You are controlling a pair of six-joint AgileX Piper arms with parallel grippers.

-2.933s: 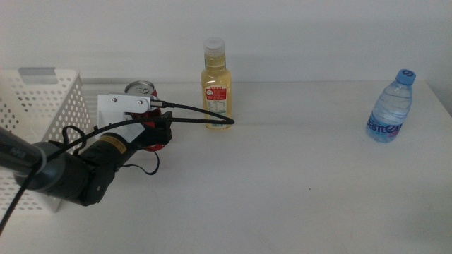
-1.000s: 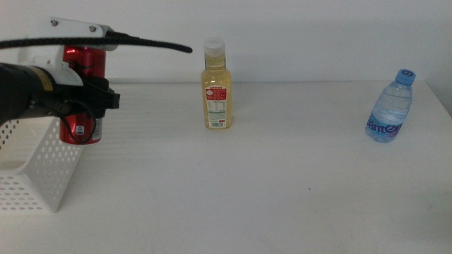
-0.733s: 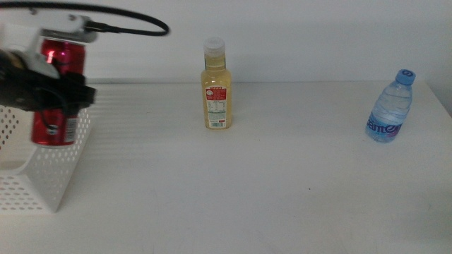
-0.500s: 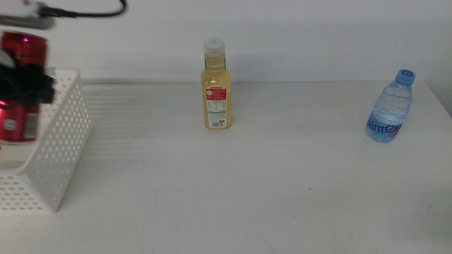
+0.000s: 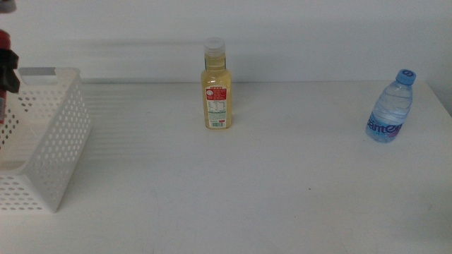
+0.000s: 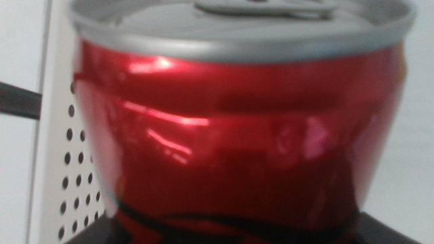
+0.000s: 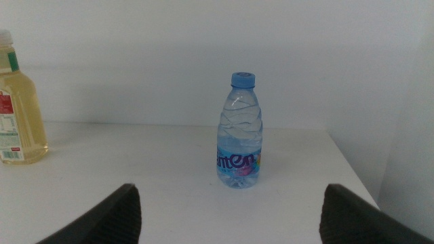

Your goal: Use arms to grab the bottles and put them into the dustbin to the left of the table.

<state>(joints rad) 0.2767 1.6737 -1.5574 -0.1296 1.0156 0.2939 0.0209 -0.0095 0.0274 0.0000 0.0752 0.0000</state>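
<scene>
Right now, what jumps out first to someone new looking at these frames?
The red soda can fills the left wrist view, gripped by the left gripper at the middle view's far left edge, over the white dustbin. On the table, the yellow-liquid bottle stands mid-back and the water bottle far right, centred before the open right gripper.

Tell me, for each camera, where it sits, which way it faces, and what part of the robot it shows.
Middle view: sits above the near edge, faces forward and down over the table; only a sliver of the left gripper with the can shows, above the dustbin.
Left wrist view: on the left arm, pressed close to the can, dustbin behind; the jaws barely show.
Right wrist view: on the waiting right arm, low over the table, faces the water bottle; both open jaws of the right gripper show.
Shared: middle and right wrist views both show the yellow bottle.
</scene>
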